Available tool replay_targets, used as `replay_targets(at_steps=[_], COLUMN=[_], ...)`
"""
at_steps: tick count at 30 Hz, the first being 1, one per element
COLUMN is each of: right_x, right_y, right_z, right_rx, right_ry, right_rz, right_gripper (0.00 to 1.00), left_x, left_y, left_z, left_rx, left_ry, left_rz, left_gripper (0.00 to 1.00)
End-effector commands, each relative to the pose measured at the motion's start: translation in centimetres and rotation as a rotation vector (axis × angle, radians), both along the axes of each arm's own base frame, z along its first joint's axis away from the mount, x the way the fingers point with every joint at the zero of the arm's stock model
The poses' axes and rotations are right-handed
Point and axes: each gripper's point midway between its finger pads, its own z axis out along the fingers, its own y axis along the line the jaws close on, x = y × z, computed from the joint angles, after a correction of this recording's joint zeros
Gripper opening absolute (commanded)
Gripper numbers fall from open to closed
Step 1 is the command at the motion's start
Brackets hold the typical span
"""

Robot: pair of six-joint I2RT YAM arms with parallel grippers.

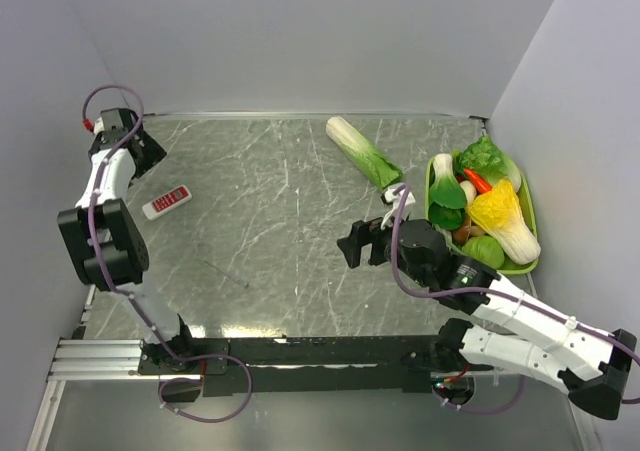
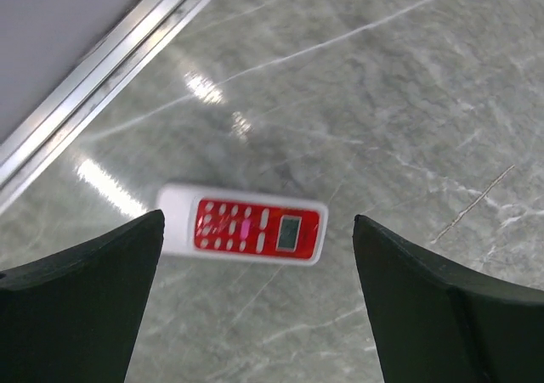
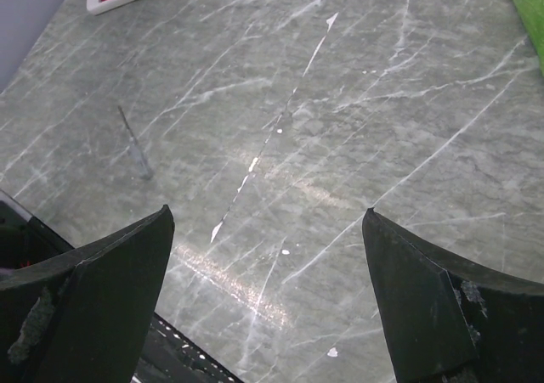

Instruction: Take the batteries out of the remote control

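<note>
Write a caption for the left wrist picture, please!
Open left gripper hovers over the red-and-white remote control lying on the marble table.

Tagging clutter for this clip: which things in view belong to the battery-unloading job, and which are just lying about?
Job: remote control, buttons up on the table; left gripper, open above it; batteries not in sight.
Lying about: long leafy cabbage on the table; green tray of vegetables, red chili among them.
</note>
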Motion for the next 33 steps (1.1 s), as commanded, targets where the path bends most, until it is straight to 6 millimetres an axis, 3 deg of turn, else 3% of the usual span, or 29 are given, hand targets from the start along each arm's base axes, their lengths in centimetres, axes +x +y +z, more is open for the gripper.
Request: replay_targets(at_steps=[1, 6, 12, 17, 25, 33], right_x=[0.0, -0.3, -0.1, -0.2, -0.3, -1.0], right_y=[-0.1, 0.0, 0.5, 0.5, -0.1, -0.6], right_z=[1.5, 1.5, 1.3, 1.2, 1.7, 2.4], right_rx=[0.034, 0.052, 0.046, 0.037, 0.054, 0.076], right_ry=[-0.043, -0.049, -0.034, -0.023, -0.046, -0.052], right_rz=[0.007, 0.019, 0.025, 0.027, 0.018, 0.023], right_gripper=[1.00, 1.00, 1.00, 1.00, 1.00, 1.00], left_x=[3.2, 4.8, 4.9, 4.3, 3.2, 0.5], left_y=[-0.3, -1.8, -3.1, -3.1, -2.3, -3.6], left_z=[-0.3, -2.2, -4.9, -7.2, -8.0, -8.7], left_rx=[0.020, -0.037, -0.104, -0.124, -0.073, -0.126], left_ry=[-0.001, -0.006, 0.032, 0.099, 0.138, 0.196], left_rz=[-0.151, -0.266, -0.339, -0.342, -0.331, -0.344], left_gripper=[0.97, 0.97, 0.97, 0.97, 0.97, 0.97])
